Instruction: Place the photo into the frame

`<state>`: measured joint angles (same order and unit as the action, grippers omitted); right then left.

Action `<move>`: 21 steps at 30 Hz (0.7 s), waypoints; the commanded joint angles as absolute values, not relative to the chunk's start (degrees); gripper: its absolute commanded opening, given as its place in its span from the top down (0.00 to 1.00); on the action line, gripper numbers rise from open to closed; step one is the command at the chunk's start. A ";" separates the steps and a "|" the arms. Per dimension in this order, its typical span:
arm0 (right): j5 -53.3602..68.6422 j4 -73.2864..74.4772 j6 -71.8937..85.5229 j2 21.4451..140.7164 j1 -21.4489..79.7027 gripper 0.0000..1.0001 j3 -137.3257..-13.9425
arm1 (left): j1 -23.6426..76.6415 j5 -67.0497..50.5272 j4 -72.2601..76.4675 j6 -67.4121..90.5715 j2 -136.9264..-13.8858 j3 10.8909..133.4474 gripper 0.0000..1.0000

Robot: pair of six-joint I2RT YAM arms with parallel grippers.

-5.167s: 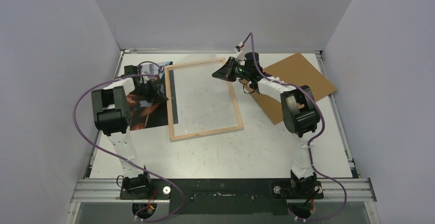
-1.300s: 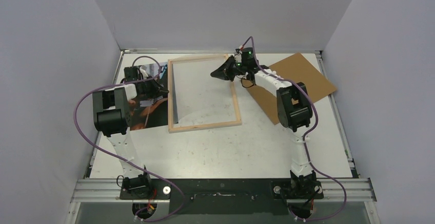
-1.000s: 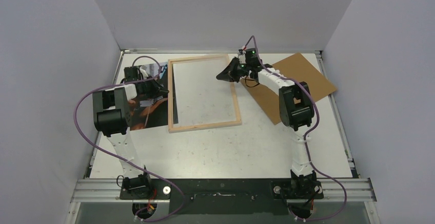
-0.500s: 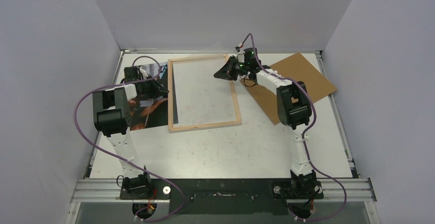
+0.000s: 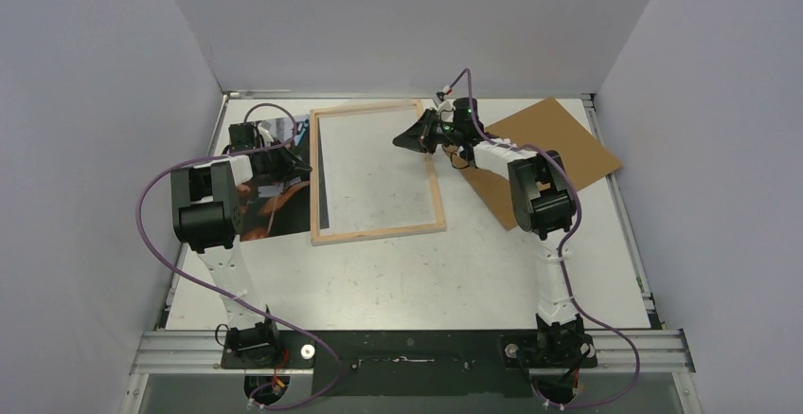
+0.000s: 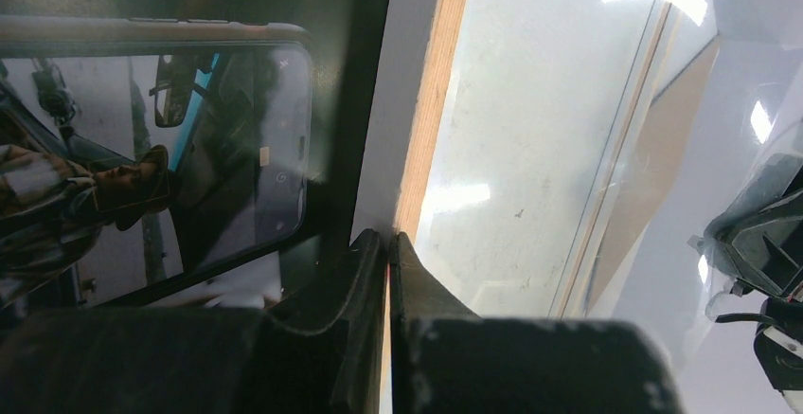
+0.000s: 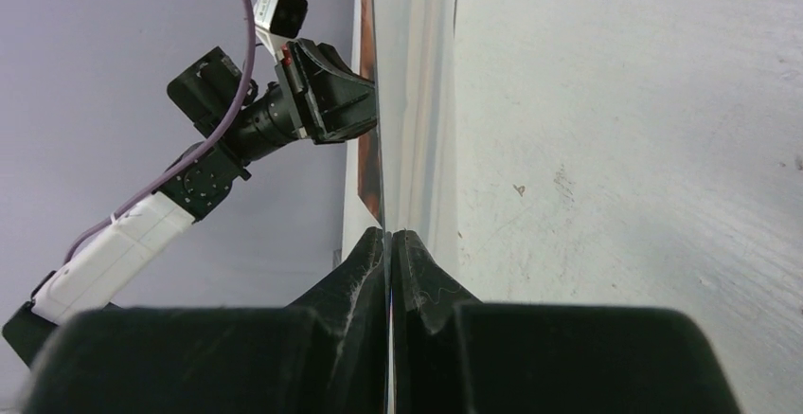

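The thin rectangular paper photo, a dark print of people in a car with orange and blue tones, lies picture-side up on the left part of the scuffed white table, partly under the left arm. In the left wrist view the photo sits just beside the wooden rail. Its right edge runs under the left rail of the large, thin-edged, light natural wood rectangular frame, and a dark strip of it shows just inside that rail.

The frame occupies the middle of the table, its long sides running away from the arms.

The left gripper meets the frame's left rail about midway along. In its own view the left gripper has its 2 fingers pressed almost together, pinching the edge of the frame.

The right gripper is at the frame's right side, towards the far corner. In its wrist view the right gripper also has its 2 fingers squeezed nearly together on the edge of a thin clear sheet, seen edge-on and raised above the frame, with the left gripper at the opposite side.

A flat brown fibreboard panel lies on the table to the right of the frame, under the right arm.
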<state>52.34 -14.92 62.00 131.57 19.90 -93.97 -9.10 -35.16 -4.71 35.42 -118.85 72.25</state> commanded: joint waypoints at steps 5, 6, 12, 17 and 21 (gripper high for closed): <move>54.52 -28.91 68.03 124.90 20.29 1.00 -90.86 | -8.35 -29.05 -7.73 33.40 -121.72 70.97 0.98; 54.38 -29.00 68.07 124.53 20.27 1.00 -90.61 | -8.34 -29.00 -7.78 33.40 -121.74 70.93 0.98; 54.16 -28.77 68.03 122.79 20.15 1.00 -89.67 | -8.31 -28.57 -8.22 33.76 -122.20 71.28 0.98; 54.23 -28.70 67.79 122.30 20.14 1.00 -89.77 | -8.26 -28.48 -8.34 34.06 -122.43 71.34 0.98; 54.23 -29.43 68.33 122.54 20.29 1.00 -90.25 | -8.26 -28.49 -8.46 34.02 -122.67 71.28 0.98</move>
<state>53.45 -24.43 68.05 126.85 19.92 -89.62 -9.10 -35.07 -4.80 35.79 -118.91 72.25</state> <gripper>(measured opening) 0.029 0.029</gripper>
